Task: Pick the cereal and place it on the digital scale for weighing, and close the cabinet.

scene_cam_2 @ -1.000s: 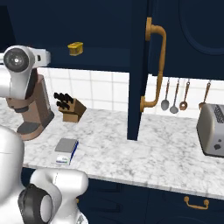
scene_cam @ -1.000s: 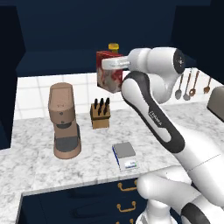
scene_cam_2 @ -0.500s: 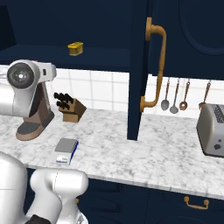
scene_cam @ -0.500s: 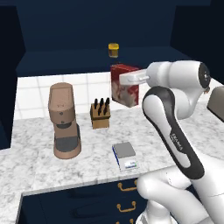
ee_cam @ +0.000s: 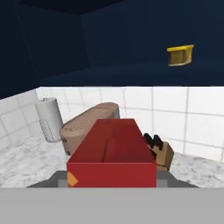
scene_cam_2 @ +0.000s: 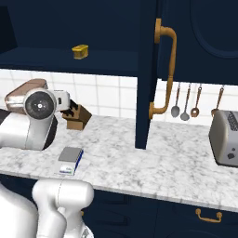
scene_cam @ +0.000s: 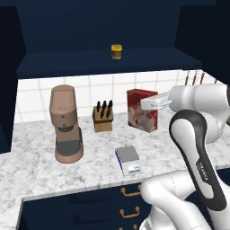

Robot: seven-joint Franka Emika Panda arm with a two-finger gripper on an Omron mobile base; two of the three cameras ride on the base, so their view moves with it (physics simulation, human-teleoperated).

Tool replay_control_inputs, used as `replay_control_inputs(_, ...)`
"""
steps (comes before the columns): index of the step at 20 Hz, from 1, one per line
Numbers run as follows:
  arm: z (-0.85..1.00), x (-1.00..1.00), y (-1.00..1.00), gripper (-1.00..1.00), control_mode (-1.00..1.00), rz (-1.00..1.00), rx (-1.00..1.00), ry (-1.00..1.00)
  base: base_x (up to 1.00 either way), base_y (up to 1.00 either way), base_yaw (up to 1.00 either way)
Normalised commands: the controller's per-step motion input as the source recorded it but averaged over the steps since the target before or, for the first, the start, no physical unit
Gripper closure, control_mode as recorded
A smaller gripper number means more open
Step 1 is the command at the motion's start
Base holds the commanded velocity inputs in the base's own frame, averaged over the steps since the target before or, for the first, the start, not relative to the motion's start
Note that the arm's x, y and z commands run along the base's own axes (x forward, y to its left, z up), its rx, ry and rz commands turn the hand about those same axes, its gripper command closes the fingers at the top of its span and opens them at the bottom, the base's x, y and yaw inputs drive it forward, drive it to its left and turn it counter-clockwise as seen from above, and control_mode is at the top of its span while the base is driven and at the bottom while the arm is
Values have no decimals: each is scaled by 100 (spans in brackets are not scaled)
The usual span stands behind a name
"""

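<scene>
The end effector (scene_cam: 150,104) grips the red cereal (scene_cam: 143,109) upright, lifted above the worktop (scene_cam: 40,166), right of the knife block (scene_cam: 103,117) and beyond the scale (scene_cam: 128,159). The cabinet (scene_cam_2: 148,74) door stands open.

Glossy white arm (scene_cam: 197,103) segments (rounded, bulky) with dark joints.

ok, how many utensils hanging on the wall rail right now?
4 in the right base view, between the open cabinet door and the toaster: ladle, spoon, spoon, and one just above the toaster. Others may hide behind the door.
</scene>
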Motion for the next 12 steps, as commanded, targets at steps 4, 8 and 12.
replay_control_inputs(4, -46, -6, -6, 100, -100, 12, -2, -3, 0, 0, 0)
replay_control_inputs(8, -48, 22, -5, 100, -100, 22, 0, 3, 0, 0, 0)
replay_control_inputs(12, -59, 45, -26, 100, -100, 25, 0, 5, 0, 0, 0)
